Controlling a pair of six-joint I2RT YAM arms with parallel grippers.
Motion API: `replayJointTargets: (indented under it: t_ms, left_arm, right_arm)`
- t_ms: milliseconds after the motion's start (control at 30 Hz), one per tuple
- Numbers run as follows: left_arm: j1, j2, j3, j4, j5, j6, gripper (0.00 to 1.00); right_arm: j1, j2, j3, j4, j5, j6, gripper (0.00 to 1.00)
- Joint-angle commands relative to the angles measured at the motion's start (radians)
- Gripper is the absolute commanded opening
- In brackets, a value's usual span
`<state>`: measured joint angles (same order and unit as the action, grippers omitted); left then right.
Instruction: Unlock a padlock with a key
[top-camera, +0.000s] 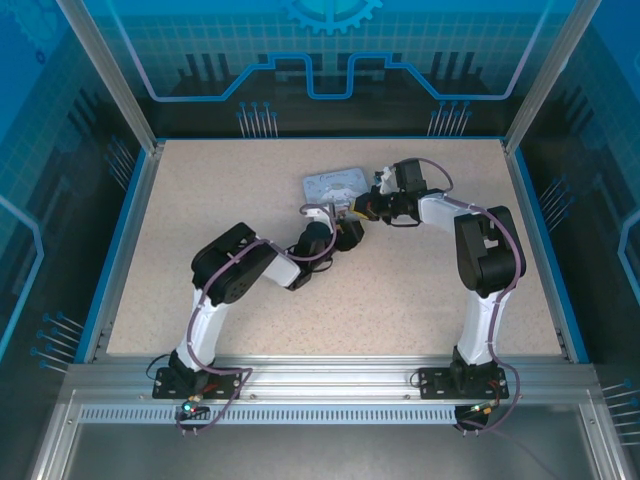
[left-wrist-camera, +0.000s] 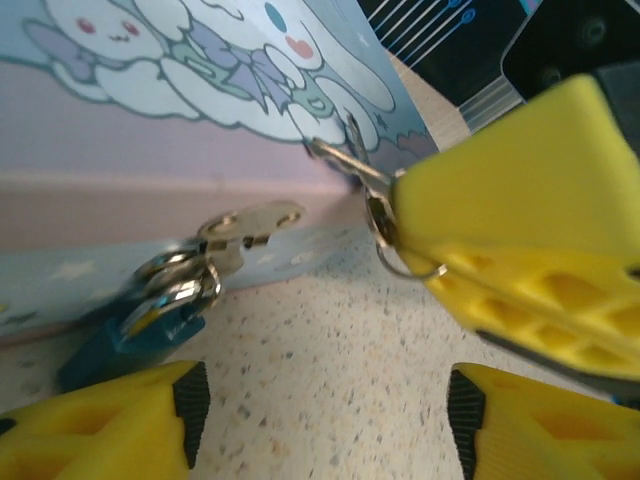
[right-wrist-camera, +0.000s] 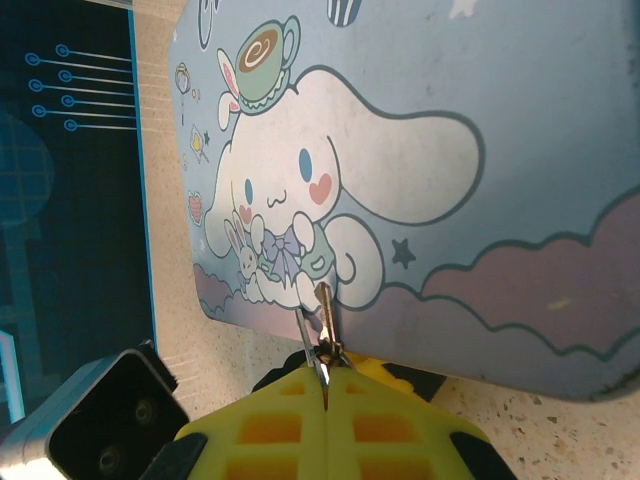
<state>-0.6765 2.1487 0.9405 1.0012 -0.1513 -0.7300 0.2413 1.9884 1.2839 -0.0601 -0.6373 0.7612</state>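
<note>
Clearly, right hand (right-wrist-camera: 325, 388) pinches the keys (right-wrist-camera: 323, 310), blades pointing at the tin (right-wrist-camera: 450, 150); left hand (left-wrist-camera: 320, 420) spread wide.

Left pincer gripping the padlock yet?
No: the left pincer stands open, with the padlock lying ahead of its fingers by the tin.

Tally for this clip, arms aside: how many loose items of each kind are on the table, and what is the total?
Tin box: 1
Padlock: 1
Keys: 2, both pinched together in the right gripper
Total: 4
</note>
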Motion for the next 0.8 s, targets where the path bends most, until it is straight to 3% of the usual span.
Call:
replayJointTargets:
  t_ms: [0,333,767]
  left_arm:
    - [-0.004,-0.081,-0.048,-0.050,-0.001,0.042,0.72]
    - [0.012,-0.113,-0.054,-0.179,-0.002,0.082,0.78]
    - [0.040,-0.081,0.100,-0.405,-0.017,0.285,0.83]
  right_arm:
    - [0.007,0.038,0.014,-0.050,0.002,-0.016,0.00]
    - [0.006,0.043,0.007,-0.040,0.000,-0.007,0.00]
    - [0.006,0.045,0.009,-0.035,-0.008,-0.005,0.00]
